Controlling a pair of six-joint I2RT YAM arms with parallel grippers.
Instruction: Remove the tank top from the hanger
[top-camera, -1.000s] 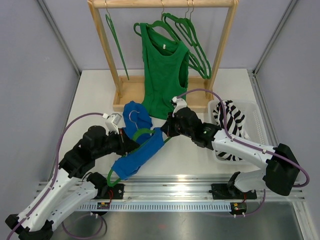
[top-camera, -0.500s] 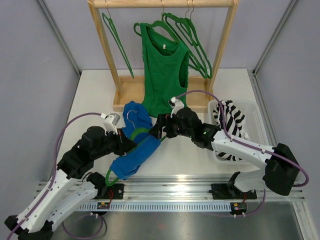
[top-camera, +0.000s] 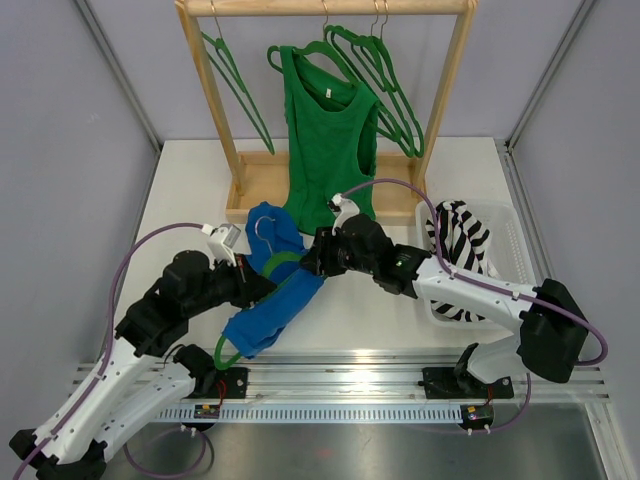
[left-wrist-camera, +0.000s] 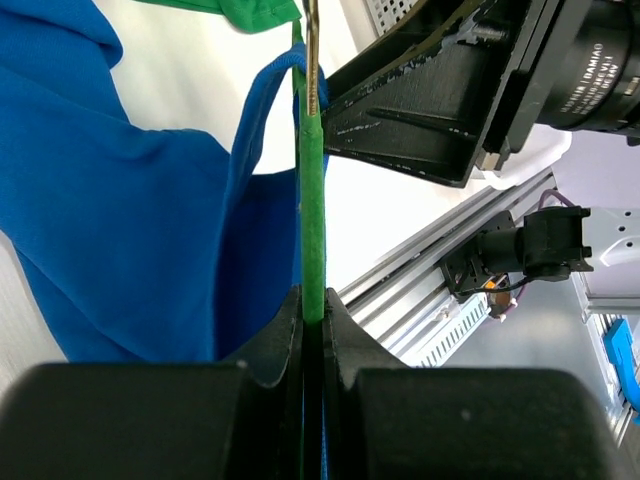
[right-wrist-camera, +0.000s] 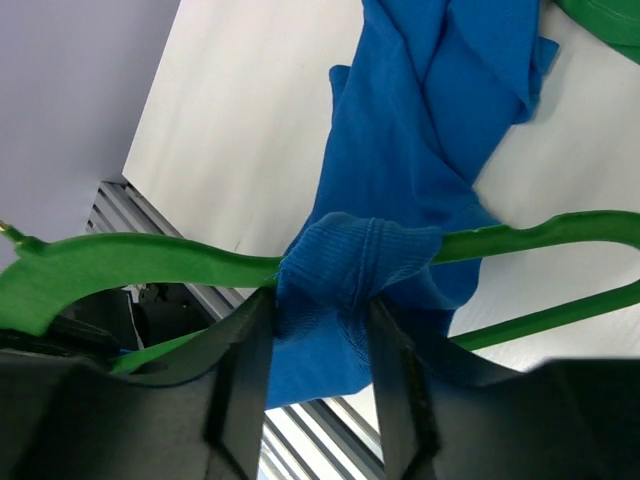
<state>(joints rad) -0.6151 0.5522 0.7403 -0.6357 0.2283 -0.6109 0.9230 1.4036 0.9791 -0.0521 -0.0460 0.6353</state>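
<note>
Blue cotton tank top (top-camera: 272, 305): held up over white counter (top-camera: 190, 190) between the arms, strap (right-wrist-camera: 355, 255) looped over green plastic hanger (left-wrist-camera: 312, 180)
Left gripper (left-wrist-camera: 313, 298): clenched on hanger bar
Right gripper (right-wrist-camera: 320, 300): closing on bunched strap
Strap: best drawn along hanger arm and off its end, hanger held fixed

Blue cloth tank top (right-wrist-camera: 420, 130): matt knit, ribbed edge. Green plastic hanger (left-wrist-camera: 313, 200): matt, with glossy metal hook (left-wrist-camera: 311, 60). My left fingers (left-wrist-camera: 265, 345): smooth black plastic.
</note>
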